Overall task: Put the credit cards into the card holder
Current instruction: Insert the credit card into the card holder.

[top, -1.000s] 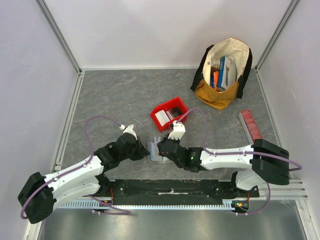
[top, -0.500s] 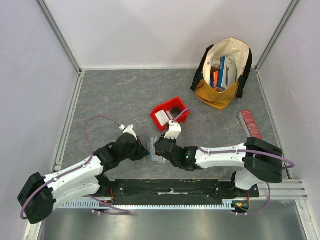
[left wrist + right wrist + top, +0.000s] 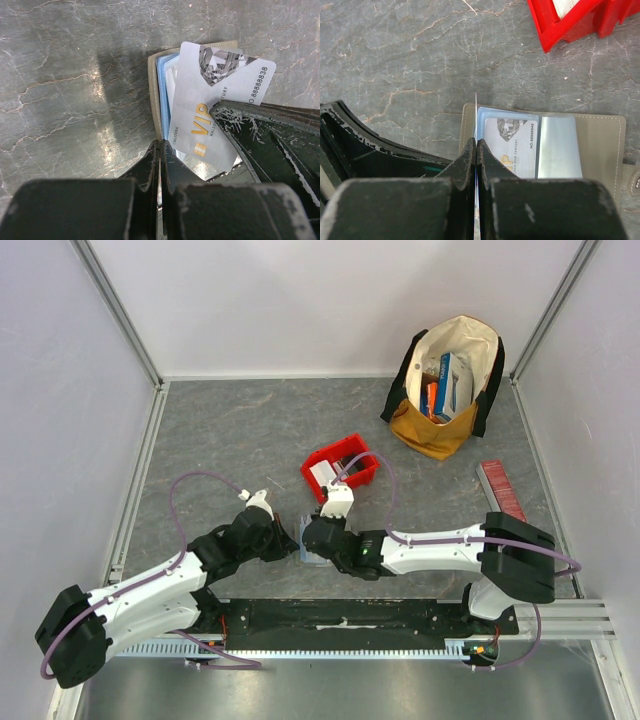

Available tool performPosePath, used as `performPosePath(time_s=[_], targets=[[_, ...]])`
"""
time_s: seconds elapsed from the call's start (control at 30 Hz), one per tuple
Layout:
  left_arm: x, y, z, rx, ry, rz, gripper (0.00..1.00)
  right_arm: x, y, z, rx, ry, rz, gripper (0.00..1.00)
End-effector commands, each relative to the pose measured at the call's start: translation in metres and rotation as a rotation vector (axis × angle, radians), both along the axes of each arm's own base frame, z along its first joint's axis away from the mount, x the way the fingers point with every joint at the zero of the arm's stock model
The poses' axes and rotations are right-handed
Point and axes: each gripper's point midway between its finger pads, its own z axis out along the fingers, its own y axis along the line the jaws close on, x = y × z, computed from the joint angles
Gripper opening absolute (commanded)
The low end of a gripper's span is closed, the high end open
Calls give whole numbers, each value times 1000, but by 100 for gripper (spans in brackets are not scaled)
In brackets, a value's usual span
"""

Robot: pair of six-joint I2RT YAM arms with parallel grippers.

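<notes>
Lying open on the grey stone-patterned table [image 3: 240, 440], the card holder [image 3: 600, 150] is sitting just in front of the two arm bases, at 6 o'clock from the red bin [image 3: 555, 35]. Both arms are reaching in toward it, one from 9 o'clock and one from 3 o'clock.

The left gripper [image 3: 160, 155] is clenched, its jaws pressing together at the near rim of the card holder and appearing to pinch that edge.

The right gripper [image 3: 476, 150] is also clenched, grasping a white VIP card [image 3: 210, 110] with gold lettering. The card is tilting over the holder's open pockets, its lower corner dipping toward the clear sleeve. In the right wrist view, it is showing edge-on as a thin white line.

Another white card [image 3: 505, 111] is already sitting inside the sleeve.

A tan bag [image 3: 430, 435] holding colourful boxes is standing at 1 o'clock from the bin.
</notes>
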Motion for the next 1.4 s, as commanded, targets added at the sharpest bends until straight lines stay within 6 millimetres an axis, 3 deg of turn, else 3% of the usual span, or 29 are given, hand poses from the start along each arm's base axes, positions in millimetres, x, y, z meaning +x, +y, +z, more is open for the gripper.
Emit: performPosePath(time_s=[0.0,0.57,0.87,1.0,1.2,1.37], targets=[[3,-6,9,-44,-23,-1,2,0,-5,4,-75,-24,-18,0],[3,-4,6,-33,-20,-2,2,5,-37,18,-148,-71,-71,0],[-1,5,-16,27,19,15,2,-1,-24,51,-16,-88,82,0],[-3,8,-26,53,37,15,2,3,-36,30,34,24,98,0],[-4,8,-32,59,46,11,2,-1,-33,-1,141,159,172,0],[-6,8,-35,63,56,11,2,-10,-28,-13,196,213,195,0]])
